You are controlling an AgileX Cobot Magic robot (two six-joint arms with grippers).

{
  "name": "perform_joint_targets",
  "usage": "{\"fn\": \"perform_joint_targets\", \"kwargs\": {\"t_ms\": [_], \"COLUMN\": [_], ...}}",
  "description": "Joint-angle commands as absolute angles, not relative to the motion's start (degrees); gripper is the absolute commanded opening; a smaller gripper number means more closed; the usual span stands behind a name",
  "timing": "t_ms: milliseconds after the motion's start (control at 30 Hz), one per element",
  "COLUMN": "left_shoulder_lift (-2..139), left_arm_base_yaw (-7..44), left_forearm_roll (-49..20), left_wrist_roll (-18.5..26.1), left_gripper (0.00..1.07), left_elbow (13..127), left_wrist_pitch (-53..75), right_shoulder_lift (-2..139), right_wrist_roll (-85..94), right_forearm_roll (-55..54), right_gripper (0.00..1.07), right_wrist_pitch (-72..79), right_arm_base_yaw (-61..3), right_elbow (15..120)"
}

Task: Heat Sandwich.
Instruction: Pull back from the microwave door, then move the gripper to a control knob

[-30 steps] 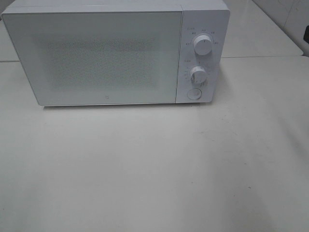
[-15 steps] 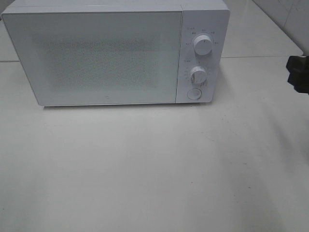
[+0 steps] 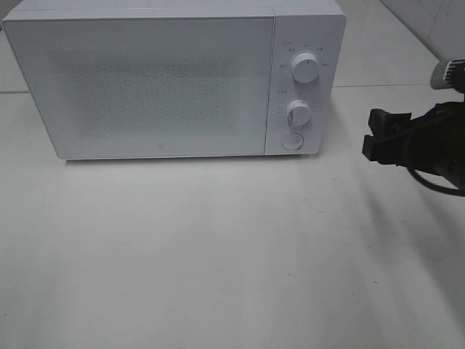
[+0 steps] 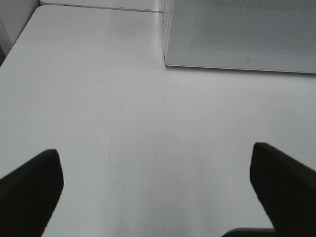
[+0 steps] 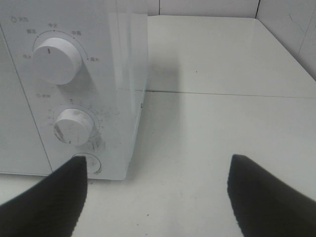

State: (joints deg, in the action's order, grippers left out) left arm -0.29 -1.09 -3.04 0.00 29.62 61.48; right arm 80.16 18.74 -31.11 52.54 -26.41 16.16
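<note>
A pale, glossy surface (image 3: 218, 254) fills the scene, with a seam line running across it behind the appliance; on its far part stands a white microwave oven (image 3: 174, 83), front towards the high camera; its wide door (image 3: 138, 87) is shut, and the speckled window panel gives no view of the inside.

The sandwich shows in none of the three views, so its place relative to either tool cannot be told.

The dark right arm (image 3: 436, 142) comes in from the right edge of the high view, with a black cable looping under it; the right tool (image 3: 369, 137) hangs above the surface just beside the microwave oven's control panel, level with the lower controls and apart from them; its two black fingers (image 5: 266, 197) stand wide apart with nothing between them, only bare surface and the oven's right corner.

The left tool (image 4: 155, 192) shows only in its own wrist view; its fingers (image 4: 29, 192) are spread wide and empty over bare surface, near the door's lower left corner and well short of it.

On the control panel sit an upper knob (image 3: 306, 67), a lower knob (image 3: 298, 113) ringed with fine marks, and a small round button (image 3: 292, 141) below both.
</note>
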Motion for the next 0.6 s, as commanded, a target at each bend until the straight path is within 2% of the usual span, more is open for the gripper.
{"fn": "perform_joint_targets", "kwargs": {"t_ms": [33, 200, 333, 600], "left_shoulder_lift": [-1.66, -1.66, -1.66, -1.66], "left_arm_base_yaw": [-1.32, -1.32, -1.32, -1.32], "left_forearm_roll": [-3.04, -3.04, -3.04, -3.04], "left_wrist_roll": [0.00, 0.00, 0.00, 0.00], "left_gripper": [0.97, 0.97, 0.97, 0.97], "left_elbow": [29.51, 29.51, 29.51, 29.51], "left_wrist_pitch": [61.31, 61.31, 61.31, 61.31], "right_shoulder_lift": [83.48, 85.54, 89.09, 93.51], "right_wrist_roll": [21.03, 21.37, 21.37, 21.94], "right_forearm_roll": [-38.33, -41.88, -47.38, -50.71], "right_gripper": [0.76, 0.76, 0.76, 0.76], "right_wrist_pitch": [58.38, 60.56, 65.37, 66.92], "right_arm_base_yaw": [-32.60, -36.33, -42.46, -47.04], "right_elbow": [16.16, 16.16, 16.44, 20.45]}}
